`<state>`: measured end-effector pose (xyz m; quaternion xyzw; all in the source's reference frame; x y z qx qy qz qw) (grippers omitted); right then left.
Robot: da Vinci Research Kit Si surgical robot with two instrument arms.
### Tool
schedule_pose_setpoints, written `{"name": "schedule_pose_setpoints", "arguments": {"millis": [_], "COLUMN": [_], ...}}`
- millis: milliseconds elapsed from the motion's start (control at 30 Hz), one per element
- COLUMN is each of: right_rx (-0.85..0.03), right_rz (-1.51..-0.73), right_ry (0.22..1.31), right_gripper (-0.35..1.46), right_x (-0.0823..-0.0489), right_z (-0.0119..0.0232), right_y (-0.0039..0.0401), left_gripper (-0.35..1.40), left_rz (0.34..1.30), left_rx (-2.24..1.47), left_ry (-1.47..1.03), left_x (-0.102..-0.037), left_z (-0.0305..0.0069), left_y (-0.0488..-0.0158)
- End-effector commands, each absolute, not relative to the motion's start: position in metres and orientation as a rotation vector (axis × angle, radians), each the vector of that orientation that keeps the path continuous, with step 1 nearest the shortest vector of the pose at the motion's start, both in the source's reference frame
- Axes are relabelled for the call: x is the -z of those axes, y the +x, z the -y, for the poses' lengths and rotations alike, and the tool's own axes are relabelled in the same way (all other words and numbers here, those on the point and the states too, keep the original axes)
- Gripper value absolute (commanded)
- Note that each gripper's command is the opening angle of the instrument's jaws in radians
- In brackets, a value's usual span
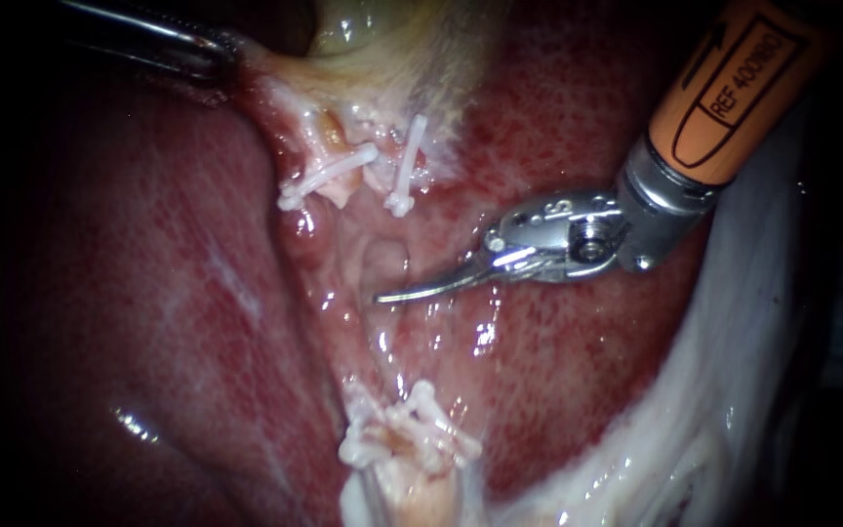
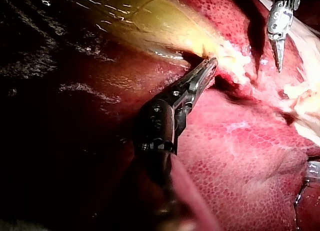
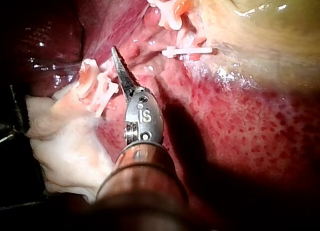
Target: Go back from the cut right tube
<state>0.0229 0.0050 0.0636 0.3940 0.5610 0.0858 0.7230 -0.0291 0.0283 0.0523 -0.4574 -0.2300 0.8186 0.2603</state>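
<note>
Draw your right instrument point(image 1: 397, 293), blades pressed together, straight back clear of the clips point(image 1: 329, 177); your left instrument point(image 1: 231, 46) pinches the gallbladder point(image 1: 373, 34); hold steady

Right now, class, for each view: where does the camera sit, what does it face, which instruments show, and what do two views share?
Endoscope view: close over the tissue, facing clips and liver; left instrument and right instrument both show.
Left wrist view: on the left arm, looking along its own instrument to the gallbladder.
Right wrist view: on the right arm, looking along its own instrument at the clips.
Shared: all three show the right instrument.
</note>
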Motion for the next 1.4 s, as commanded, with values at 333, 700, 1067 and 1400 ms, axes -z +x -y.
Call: {"name": "schedule_pose_setpoints", "arguments": {"millis": [333, 700, 1067, 1400], "right_rx": [-0.351, -0.353, -0.333, -0.175], "right_rz": [-1.207, -1.215, -1.159, -0.856], "right_ry": [0.844, 0.849, 0.508, 0.257], "right_gripper": [1.45, 1.45, 1.45, 1.45], "right_x": [-0.0630, -0.0629, -0.0621, -0.0612], "right_z": [-0.0044, -0.0042, -0.0029, -0.0026], "right_y": [0.0233, 0.0229, 0.0173, 0.0120], "left_gripper": [-0.35, -0.35, -0.35, -0.35], "left_rz": [0.623, 0.623, 0.623, 0.623], "left_rx": [-2.217, -2.217, -2.218, -2.218], "left_ry": [-1.239, -1.239, -1.239, -1.239], "left_x": [-0.0525, -0.0525, -0.0527, -0.0527], "left_z": [-0.0283, -0.0283, -0.0284, -0.0284], "left_y": [-0.0291, -0.0291, -0.0290, -0.0290]}}
